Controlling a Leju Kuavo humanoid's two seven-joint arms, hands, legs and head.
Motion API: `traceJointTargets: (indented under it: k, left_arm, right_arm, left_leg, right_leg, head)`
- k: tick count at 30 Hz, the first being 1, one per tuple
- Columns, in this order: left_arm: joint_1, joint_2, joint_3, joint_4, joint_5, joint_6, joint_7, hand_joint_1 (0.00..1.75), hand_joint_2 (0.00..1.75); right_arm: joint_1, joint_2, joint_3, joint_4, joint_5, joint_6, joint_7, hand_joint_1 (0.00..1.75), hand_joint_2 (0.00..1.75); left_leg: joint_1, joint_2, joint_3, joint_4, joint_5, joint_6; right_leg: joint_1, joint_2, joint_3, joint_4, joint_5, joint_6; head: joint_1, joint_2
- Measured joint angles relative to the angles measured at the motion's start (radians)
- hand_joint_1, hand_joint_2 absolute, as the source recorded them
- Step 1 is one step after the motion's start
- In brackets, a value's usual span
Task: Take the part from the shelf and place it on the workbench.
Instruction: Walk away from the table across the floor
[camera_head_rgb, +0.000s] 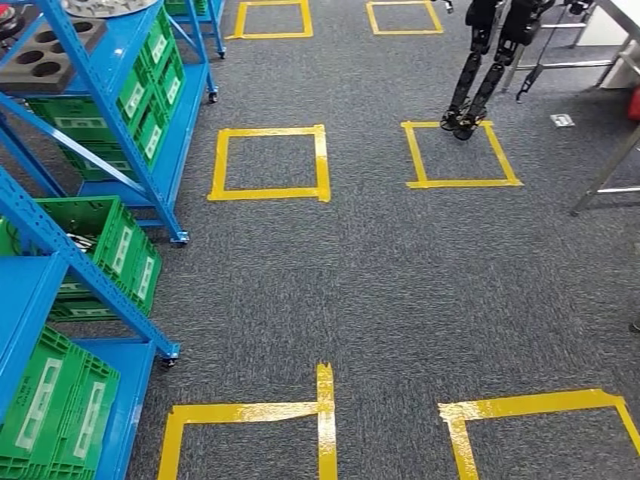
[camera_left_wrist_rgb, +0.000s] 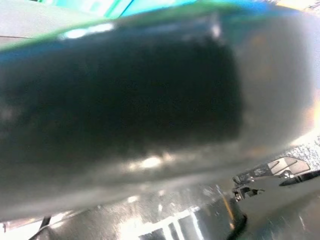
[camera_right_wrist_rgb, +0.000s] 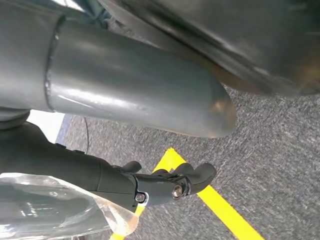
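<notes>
From the head view, grey carpet (camera_head_rgb: 392, 270) spread ahead, marked with squares of yellow tape (camera_head_rgb: 269, 162). Along the robot's left stood blue metal shelves (camera_head_rgb: 162, 130) holding green plastic crates (camera_head_rgb: 113, 245). On an upper shelf at the far left sat a dark tray (camera_head_rgb: 45, 55) with round holes. Far ahead, the black legs of another robot (camera_head_rgb: 483, 70) stood on a taped square, near the grey legs of a worktop (camera_head_rgb: 604, 175).

The right wrist view showed the right hand (camera_right_wrist_rgb: 170, 182), its dark fingers stretched out over the carpet, gripping nothing visible. A clear plastic piece lay blurred beside it. The left wrist view was a dark blur, so the left hand's state could not be told. The part could not be made out.
</notes>
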Motion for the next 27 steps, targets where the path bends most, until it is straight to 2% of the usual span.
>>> traceJointTargets:
  k: [1,2,3,4,5,6,7,8,9,11,13,14,15,16,17,18,20,21,22,24,25,27]
  left_arm:
    - [0.0,0.0,0.0,0.0,-0.001,-0.001,0.0,0.0,0.0]
    - [0.001,0.0,0.0,0.0,-0.003,-0.001,0.001,0.0,0.0]
    - [0.001,0.0,0.0,0.0,-0.004,-0.001,0.001,0.0,0.0]
    - [0.001,0.001,0.0,0.0,-0.005,-0.001,0.001,0.0,0.0]
    - [0.0,0.0,-0.001,0.0,-0.006,-0.001,0.001,0.0,0.0]
    - [-0.002,0.0,-0.001,0.0,-0.007,-0.001,0.001,0.0,0.0]
    - [-0.002,0.001,-0.001,0.0,-0.007,-0.001,0.001,0.0,0.0]
    - [-0.001,0.001,-0.001,0.0,-0.007,-0.001,0.001,0.0,0.0]
    - [0.0,0.001,-0.001,0.0,-0.007,-0.002,0.002,0.0,0.0]
    - [0.002,0.001,-0.001,0.0,-0.008,-0.002,0.003,0.0,0.0]
    - [-0.002,0.001,-0.002,0.0,-0.008,-0.001,0.004,0.0,0.0]
    - [-0.003,0.001,-0.002,0.0,-0.008,-0.001,0.004,0.0,0.0]
    - [-0.003,0.001,-0.002,0.0,-0.008,-0.001,0.004,0.0,0.0]
    - [-0.002,0.001,-0.002,0.0,-0.008,-0.001,0.004,0.0,0.0]
    - [0.0,0.001,-0.002,0.0,-0.008,-0.001,0.004,0.0,0.0]
    - [0.001,0.001,-0.002,0.0,-0.008,-0.001,0.004,0.0,0.0]
    - [0.0,0.002,-0.002,0.0,-0.007,-0.001,0.004,0.0,0.0]
    - [-0.002,0.002,-0.002,0.0,-0.007,-0.001,0.004,0.0,0.0]
    - [-0.002,0.002,-0.002,0.0,-0.007,-0.001,0.004,0.0,0.0]
    - [0.0,0.002,-0.002,0.0,-0.006,0.0,0.004,0.0,0.0]
    - [0.002,0.002,-0.001,0.0,-0.006,0.0,0.003,0.0,0.0]
    - [0.001,0.002,-0.001,0.0,-0.005,0.0,0.003,0.0,0.0]
  right_arm:
    - [0.002,0.0,0.0,0.0,0.0,0.0,0.0,0.0,0.0]
    - [0.003,0.0,0.0,0.0,0.0,0.0,0.0,0.0,0.0]
    - [0.004,0.0,0.0,0.0,0.0,0.0,0.001,0.0,0.0]
    - [0.005,0.0,0.0,0.0,0.001,0.0,0.001,0.0,0.0]
    - [0.005,0.0,0.0,0.0,0.002,0.0,0.001,0.0,0.0]
    - [0.005,0.0,0.0,0.001,0.003,0.0,0.001,0.0,0.0]
    - [0.005,0.0,0.0,0.001,0.004,-0.001,0.001,0.0,0.0]
    - [0.004,0.0,0.0,0.001,0.005,-0.001,0.001,0.0,0.0]
    - [0.003,0.0,0.0,0.001,0.006,-0.001,0.001,0.0,0.0]
    - [0.004,0.0,0.0,0.001,0.009,-0.002,0.0,0.0,0.0]
    - [0.007,0.0,0.0,0.001,0.012,-0.003,-0.002,0.0,0.0]
    - [0.008,0.0,0.0,0.001,0.013,-0.003,-0.002,0.0,0.0]
    - [0.009,0.0,0.0,0.001,0.013,-0.004,-0.002,0.0,0.0]
    - [0.009,-0.001,0.0,0.001,0.014,-0.004,-0.002,0.0,0.0]
    - [0.008,-0.001,0.0,0.001,0.014,-0.004,-0.002,0.0,0.0]
    - [0.007,0.0,0.0,0.001,0.014,-0.004,-0.003,0.0,0.0]
    - [0.006,0.0,0.0,0.001,0.015,-0.004,-0.006,0.0,0.0]
    - [0.006,0.0,0.0,0.001,0.015,-0.005,-0.007,0.0,0.0]
    - [0.004,0.001,0.0,0.001,0.015,-0.005,-0.008,0.0,0.0]
    - [0.0,0.001,0.0,0.0,0.015,-0.006,-0.008,0.0,0.0]
    - [-0.002,0.001,0.001,0.0,0.015,-0.006,-0.008,0.0,0.0]
    - [-0.002,0.001,0.001,0.0,0.016,-0.007,-0.009,0.0,0.0]
  left_leg:
    - [0.0,-0.014,0.001,0.001,-0.001,0.0]
    - [0.001,-0.029,0.002,0.002,-0.002,-0.002]
    - [0.002,-0.044,0.002,0.005,-0.004,-0.005]
    - [0.002,-0.058,0.001,0.01,-0.007,-0.01]
    - [0.003,-0.071,-0.002,0.016,-0.011,-0.016]
    - [0.003,-0.082,-0.007,0.021,-0.012,-0.023]
    - [0.005,-0.093,-0.012,0.023,-0.011,-0.029]
    - [0.008,-0.104,-0.016,0.023,-0.009,-0.036]
    - [0.01,-0.103,-0.018,0.024,-0.009,-0.041]
    - [0.009,-0.059,-0.035,0.063,-0.034,-0.05]
    - [0.008,-0.003,-0.087,0.173,-0.093,-0.058]
    - [0.01,0.007,-0.119,0.239,-0.121,-0.061]
    - [0.011,0.011,-0.141,0.286,-0.136,-0.062]
    - [0.012,0.013,-0.146,0.301,-0.132,-0.062]
    - [0.012,0.015,-0.131,0.275,-0.109,-0.06]
    - [0.01,0.025,-0.099,0.216,-0.075,-0.055]
    - [-0.002,0.074,-0.028,0.082,-0.027,-0.04]
    - [-0.008,0.092,-0.008,0.041,-0.017,-0.032]
    - [-0.014,0.102,-0.001,0.024,-0.018,-0.026]
    - [-0.014,0.081,0.0,0.015,-0.014,-0.016]
    - [-0.011,0.07,0.005,0.007,-0.01,-0.011]
    - [-0.002,0.046,0.014,-0.009,-0.001,0.0]
  right_leg:
    - [0.0,0.002,-0.018,0.012,0.013,0.001]
    - [-0.002,0.005,-0.017,-0.014,0.046,0.003]
    - [-0.004,0.017,0.0,-0.072,0.093,0.004]
    - [-0.008,0.044,0.022,-0.136,0.129,0.005]
    - [-0.012,0.07,0.047,-0.194,0.153,0.003]
    - [-0.015,0.09,0.064,-0.233,0.162,0.0]
    - [-0.014,0.1,0.073,-0.247,0.157,-0.005]
    - [-0.012,0.09,0.078,-0.252,0.154,-0.013]
    - [-0.011,0.078,0.081,-0.254,0.156,-0.02]
    - [-0.01,0.049,0.088,-0.262,0.159,-0.036]
    - [-0.006,0.016,0.093,-0.265,0.156,-0.045]
    - [-0.003,-0.002,0.094,-0.265,0.154,-0.048]
    - [-0.001,-0.019,0.095,-0.265,0.152,-0.05]
    - [0.001,-0.035,0.096,-0.265,0.15,-0.051]
    - [0.003,-0.049,0.098,-0.265,0.149,-0.051]
    - [0.004,-0.062,0.102,-0.265,0.146,-0.05]
    - [0.007,-0.084,0.109,-0.265,0.141,-0.045]
    - [0.009,-0.095,0.111,-0.265,0.138,-0.041]
    - [0.01,-0.105,0.114,-0.266,0.135,-0.036]
    - [0.009,-0.123,0.118,-0.269,0.131,-0.026]
    - [0.008,-0.113,0.118,-0.264,0.124,-0.02]
    - [0.004,-0.061,0.092,-0.204,0.085,-0.012]
  head:
    - [0.0,0.0]
    - [0.0,0.0]
    - [0.0,0.0]
    - [0.0,0.0]
    - [0.001,0.0]
    - [0.001,0.0]
    - [0.001,0.0]
    - [0.001,0.0]
    - [0.0,0.0]
    - [-0.006,0.0]
    - [-0.013,0.0]
    - [-0.014,0.0]
    - [-0.014,0.0]
    - [-0.014,0.0]
    - [-0.014,0.0]
    - [-0.014,0.0]
    - [-0.013,0.0]
    - [-0.013,0.0]
    - [-0.013,0.0]
    - [-0.013,0.0]
    - [-0.012,0.0]
    - [-0.007,0.0]
